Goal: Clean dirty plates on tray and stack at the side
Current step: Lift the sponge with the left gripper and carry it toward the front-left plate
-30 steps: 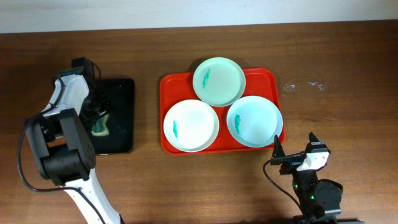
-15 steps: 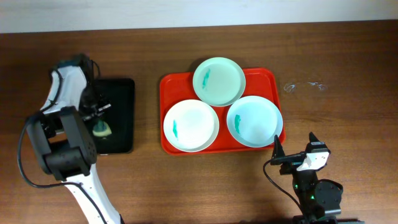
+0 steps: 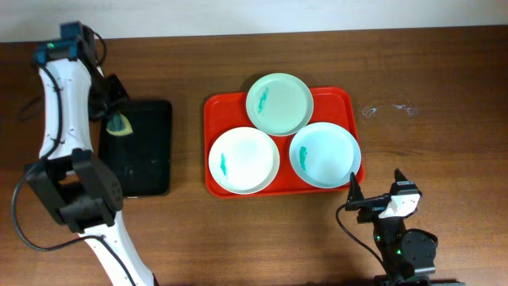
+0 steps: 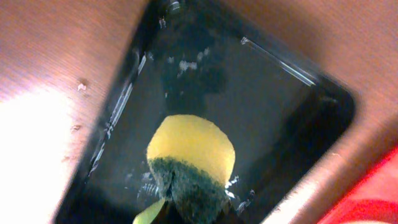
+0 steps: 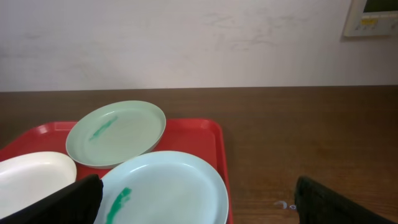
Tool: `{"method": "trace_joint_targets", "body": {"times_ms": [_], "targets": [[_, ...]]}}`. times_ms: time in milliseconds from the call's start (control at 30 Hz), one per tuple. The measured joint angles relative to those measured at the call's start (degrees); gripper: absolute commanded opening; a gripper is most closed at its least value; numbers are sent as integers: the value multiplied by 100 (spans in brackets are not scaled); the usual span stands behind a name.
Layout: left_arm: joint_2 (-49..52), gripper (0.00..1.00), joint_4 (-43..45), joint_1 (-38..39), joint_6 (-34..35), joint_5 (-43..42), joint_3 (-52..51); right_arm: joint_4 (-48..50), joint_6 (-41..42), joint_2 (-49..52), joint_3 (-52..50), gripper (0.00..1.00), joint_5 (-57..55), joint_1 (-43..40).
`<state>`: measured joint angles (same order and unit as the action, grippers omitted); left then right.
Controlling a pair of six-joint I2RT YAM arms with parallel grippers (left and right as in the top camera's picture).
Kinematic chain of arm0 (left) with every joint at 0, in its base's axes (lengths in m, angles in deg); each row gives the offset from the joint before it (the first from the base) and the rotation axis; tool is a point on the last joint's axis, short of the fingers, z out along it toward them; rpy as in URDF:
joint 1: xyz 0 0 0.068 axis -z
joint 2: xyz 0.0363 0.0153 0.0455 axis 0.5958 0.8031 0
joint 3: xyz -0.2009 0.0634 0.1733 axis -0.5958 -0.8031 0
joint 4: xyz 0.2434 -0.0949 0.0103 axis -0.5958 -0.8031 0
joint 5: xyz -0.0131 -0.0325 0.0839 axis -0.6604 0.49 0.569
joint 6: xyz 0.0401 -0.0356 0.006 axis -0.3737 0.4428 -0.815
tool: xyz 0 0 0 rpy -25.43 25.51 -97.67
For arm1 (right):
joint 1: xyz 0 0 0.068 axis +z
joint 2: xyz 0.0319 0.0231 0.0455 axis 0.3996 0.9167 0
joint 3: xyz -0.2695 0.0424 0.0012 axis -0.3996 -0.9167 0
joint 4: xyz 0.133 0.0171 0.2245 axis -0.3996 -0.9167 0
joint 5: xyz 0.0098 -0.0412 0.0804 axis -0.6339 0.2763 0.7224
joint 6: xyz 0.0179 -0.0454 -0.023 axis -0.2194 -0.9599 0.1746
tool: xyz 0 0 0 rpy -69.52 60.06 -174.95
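Table: bare wood to the right of the trays. This is your likely stacking side, and no plate stands there yet.
Red tray: it holds all three dirty plates. It is loose on the table, so a hard wipe could make it skid.
Black tray: it sits well left of the red tray. The wrist view shows its floor flecked with droplets, so expect the sponge to drip on the way across.
Mint plate: it overhangs the red tray's far rim. Pressing on that outer edge could tip it.
White plate and blue plate: their rims look to be touching the mint one. Rubbing one may shove its neighbours.
Right gripper: the fingers are spread wide and empty, near the tray's corner and just beside the blue plate. No plate is braced, and an unbraced plate will slide under the sponge.
Left gripper: it hangs over the black tray's far end. Its fingers are mostly out of the wrist view, but you appear to be clenched on the sponge.
Sponge: yellow with a dark scouring face, pinched at one end. A thin pinch like that may slip under pressure.
Teal smears: there is one on each plate, none wiped. Stack before checking and colour may transfer between plates.
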<state>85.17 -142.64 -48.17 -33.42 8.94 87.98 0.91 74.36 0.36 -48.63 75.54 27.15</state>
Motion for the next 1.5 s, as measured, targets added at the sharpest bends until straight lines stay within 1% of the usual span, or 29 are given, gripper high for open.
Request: {"method": "trace_joint_targets", "body": {"times_ms": [33, 67, 167, 233, 333, 433, 533, 600, 667, 700, 800, 867, 1000, 1100, 1133, 1200, 1233, 1267, 1300, 1333, 1367, 1400, 1433, 1500], "targets": [[0, 0, 192, 0, -20, -33, -334, 0, 0, 2, 0, 98, 2, 0], [59, 0, 376, 0, -22, -96, -909, 0, 0, 2, 0, 99, 2, 0], [127, 0, 361, 0, -46, -273, -1167, 0, 0, 0, 0, 98, 2, 0], [129, 0, 125, 0, -111, -417, -979, 0, 0, 0, 0, 99, 2, 0], [20, 0, -341, 20, -195, -525, -319, 0, 2, 2, 0, 99, 2, 0], [-557, 0, -518, 149, -249, -553, 44, 0, -7, 0, 0, 99, 2, 0], [-1381, 0, -743, 603, -262, -564, 179, 0, -2, 2, 0, 99, 2, 0], [-1746, 0, -901, 1034, -278, -592, 216, 0, 0, 0, 0, 99, 2, 0], [-1871, 0, -841, 1471, -280, -693, 70, 0, 0, 2, 0, 99, 2, 0], [-1875, 0, -752, 1672, -280, -785, -114, 0, -2, 0, 0, 99, 2, 0], [-1773, 0, -57, 2295, -240, -1095, -973, 0, -2, 2, 0, 99, 2, 0], [-1672, 0, 490, 2688, -96, -1200, -1517, 0, -4, 2, 0, 99, 2, 0], [-1580, 0, 1875, 3644, 684, -1174, -2739, 0, -2, 2, 0, 99, 2, 0], [-1582, 0, 2671, 3906, 1082, -1110, -3257, 0, 2, 2, 0, 99, 2, 0], [-1578, 0, 2973, 4000, 1274, -1071, -3569, 0, 0, 2, 0, 98, 2, 0], [-1578, 0, 3211, 4072, 1427, -1027, -3834, 0, -2, 0, 0, 99, 2, 0], [-1578, 6, 3375, 4092, 1484, -1010, -3965, 0, 0, 2, 0, 99, 2, 0], [-1578, 24, 3497, 4103, 1523, -999, -4054, 0, 2, 2, 0, 99, 2, 0], [-1578, 48, 3659, 4122, 1587, -979, -4168, 0, 0, 0, 0, 99, 2, 0], [-1578, 68, 3748, 4133, 1604, -962, -4242, 0, 0, 2, 0, 98, 2, 0], [-1578, 80, 3790, 4140, 1609, -957, -4280, 0, -2, 0, 0, 99, 2, 0], [-1578, 82, 3853, 4144, 1648, -944, -4315, 0, 0, 2, 0, 99, 2, 0], [-1578, 89, 3888, 4144, 1661, -938, -4325, 0, 0, 2, 0, 99, 2, 0], [-1578, 92, 3875, 4135, 1644, -922, -4301, 0, 2, 2, 0, 98, 2, 0]]}}
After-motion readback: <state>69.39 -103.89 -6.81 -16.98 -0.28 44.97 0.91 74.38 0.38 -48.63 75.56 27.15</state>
